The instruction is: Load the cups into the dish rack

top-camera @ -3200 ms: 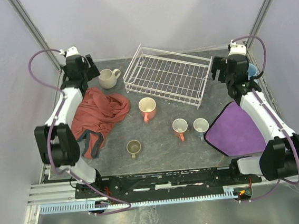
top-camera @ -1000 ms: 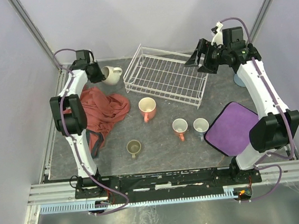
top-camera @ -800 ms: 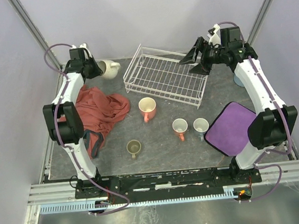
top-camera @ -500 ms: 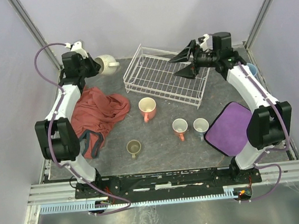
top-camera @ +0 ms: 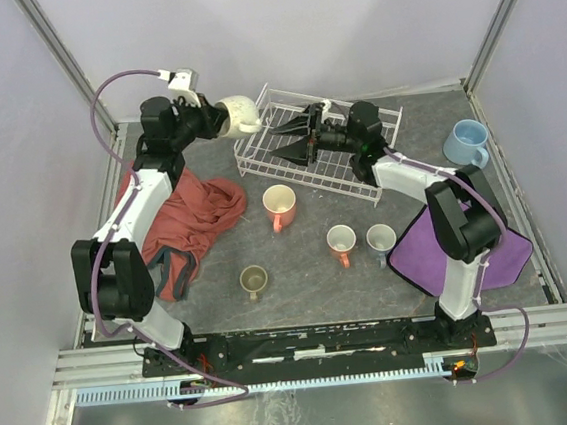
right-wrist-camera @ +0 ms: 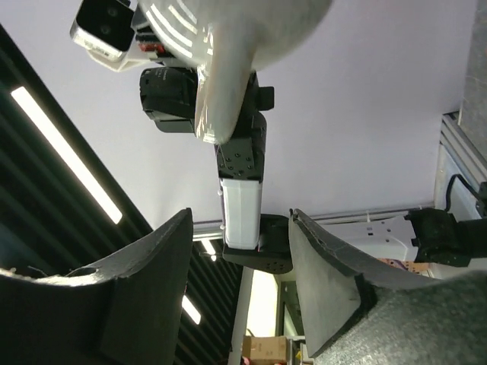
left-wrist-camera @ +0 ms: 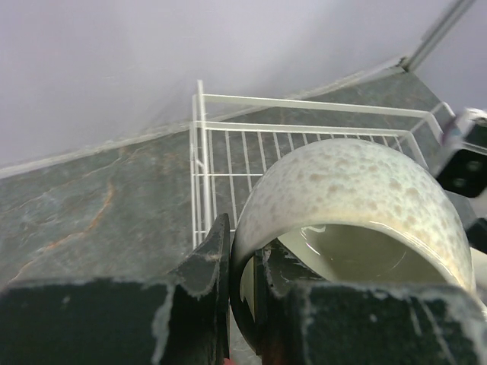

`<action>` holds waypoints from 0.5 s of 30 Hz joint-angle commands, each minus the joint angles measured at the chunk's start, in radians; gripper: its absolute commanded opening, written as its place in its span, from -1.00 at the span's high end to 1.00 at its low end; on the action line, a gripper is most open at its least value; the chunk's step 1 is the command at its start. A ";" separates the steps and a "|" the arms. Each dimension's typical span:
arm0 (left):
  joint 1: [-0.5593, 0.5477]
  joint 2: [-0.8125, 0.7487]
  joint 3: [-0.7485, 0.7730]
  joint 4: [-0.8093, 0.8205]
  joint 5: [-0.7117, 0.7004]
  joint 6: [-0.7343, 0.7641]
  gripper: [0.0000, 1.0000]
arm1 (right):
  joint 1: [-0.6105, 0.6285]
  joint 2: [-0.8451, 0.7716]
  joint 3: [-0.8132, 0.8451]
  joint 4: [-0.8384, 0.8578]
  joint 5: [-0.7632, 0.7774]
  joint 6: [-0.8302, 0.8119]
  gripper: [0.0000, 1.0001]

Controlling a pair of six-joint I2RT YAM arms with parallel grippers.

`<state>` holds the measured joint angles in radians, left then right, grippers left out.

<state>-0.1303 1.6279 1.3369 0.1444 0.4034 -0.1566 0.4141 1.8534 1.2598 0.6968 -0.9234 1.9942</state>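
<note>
My left gripper point(top-camera: 216, 119) is shut on the rim of the cream mug point(top-camera: 239, 112), held tilted in the air beside the far left corner of the white wire dish rack point(top-camera: 330, 173). In the left wrist view one finger sits inside the cream mug point(left-wrist-camera: 350, 194) and one outside, with the dish rack point(left-wrist-camera: 304, 144) beyond. My right gripper point(top-camera: 283, 142) hangs open over the rack's left half, pointing at that mug, nothing between its fingers. The right wrist view looks upward, with the cream mug point(right-wrist-camera: 243, 46) above my right gripper point(right-wrist-camera: 240, 236). Salmon point(top-camera: 280, 205), white-and-orange point(top-camera: 341, 239), grey-blue point(top-camera: 380, 238), olive point(top-camera: 254, 279) and light blue point(top-camera: 466, 142) mugs stand on the table.
A crumpled red cloth point(top-camera: 189, 217) lies at the left, under my left arm. A purple cloth point(top-camera: 452, 241) lies at the near right, beside the grey-blue mug. Sloping frame posts and pale walls close in the back corners.
My left arm lifted the cream mug off the table and carried it right to the rack's corner. My right arm swung left across the rack, its jaws narrowing, uncovering the light blue mug.
</note>
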 commanded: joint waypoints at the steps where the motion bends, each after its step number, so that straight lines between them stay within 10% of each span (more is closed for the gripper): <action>1: -0.021 -0.084 0.025 0.135 0.058 0.050 0.95 | 0.036 0.033 0.080 0.286 0.050 0.279 -0.27; 15: -0.097 -0.101 0.024 0.115 0.067 0.100 0.95 | 0.072 0.094 0.145 0.263 0.104 0.291 -0.21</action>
<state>-0.2047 1.6119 1.3350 0.1436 0.4385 -0.0933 0.4755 1.9263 1.3754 0.8783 -0.8558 2.0872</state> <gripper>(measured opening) 0.155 0.612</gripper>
